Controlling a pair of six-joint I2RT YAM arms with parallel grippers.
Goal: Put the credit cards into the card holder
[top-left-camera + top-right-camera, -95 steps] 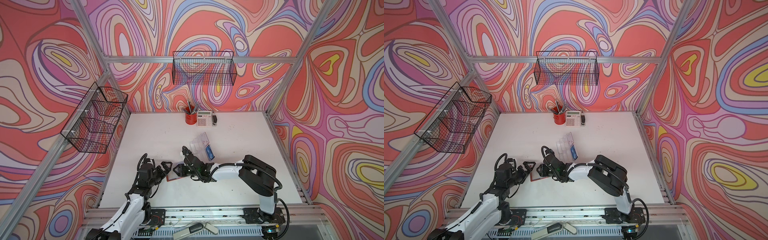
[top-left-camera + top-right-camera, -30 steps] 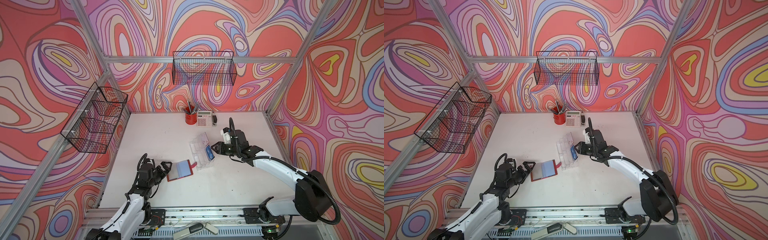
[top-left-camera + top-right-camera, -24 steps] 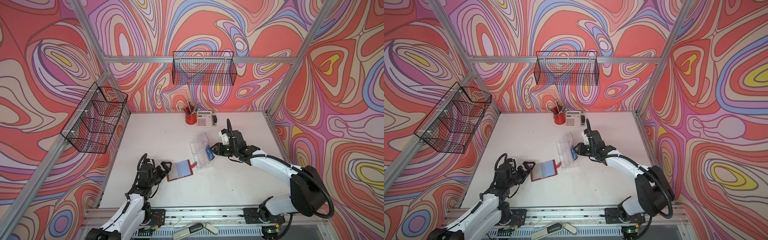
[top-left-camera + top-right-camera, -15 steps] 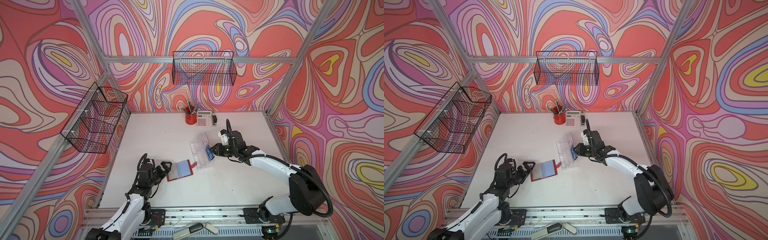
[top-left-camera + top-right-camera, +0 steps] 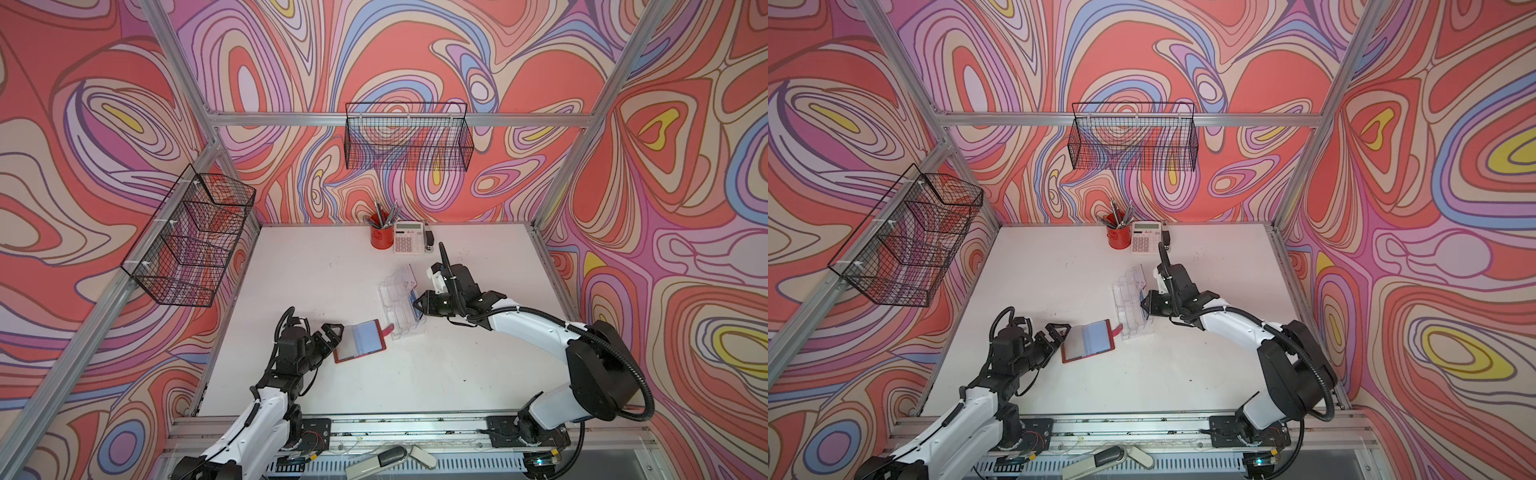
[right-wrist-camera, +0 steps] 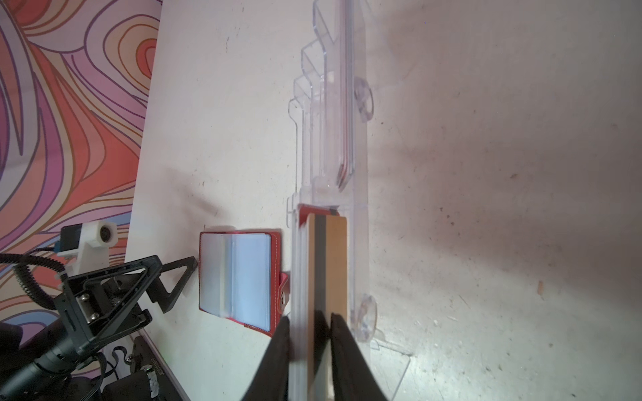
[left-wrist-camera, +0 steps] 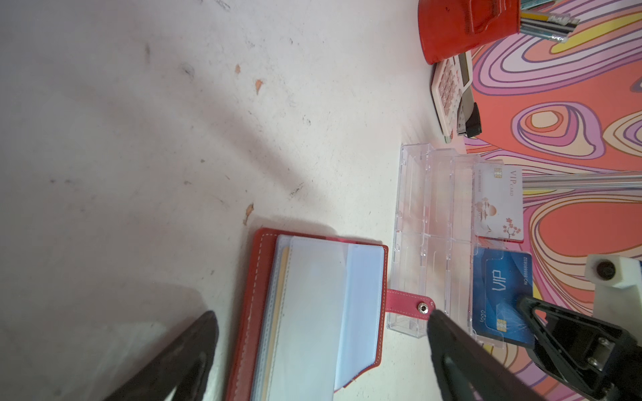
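Working outward from the base, risks are noted first. The left gripper (image 5: 329, 343) is held wide open and empty just beside the open red wallet (image 5: 360, 340). With a small drift, the wallet could be shoved into the clear card holder (image 5: 395, 318) just beyond it.

At the holder, the right gripper (image 6: 308, 321) is closed narrowly on the near end of the blue card (image 7: 497, 288). A clear partition appears to be caught between the jaws too. If the arm is raised or twisted like this, the light holder is likely to be dragged or tipped, or the card pulled back out. The white card (image 7: 498, 201) in the farther compartment could be shaken loose with it.

Orientation: the blue card is seated in the tallest tier, nearer compartment, and stood on a long edge. Its long axis is laid along the tier, roughly near-to-far in both top views. The printed face is turned toward the wallet, the back toward the right arm. The white card is stood the same way.

What looks like a yellowish card (image 7: 282, 277) is seen edge-on in the flat wallet's sleeves. The pen cup (image 5: 381, 237) and calculator (image 5: 408, 243) are set well apart at the far edge.
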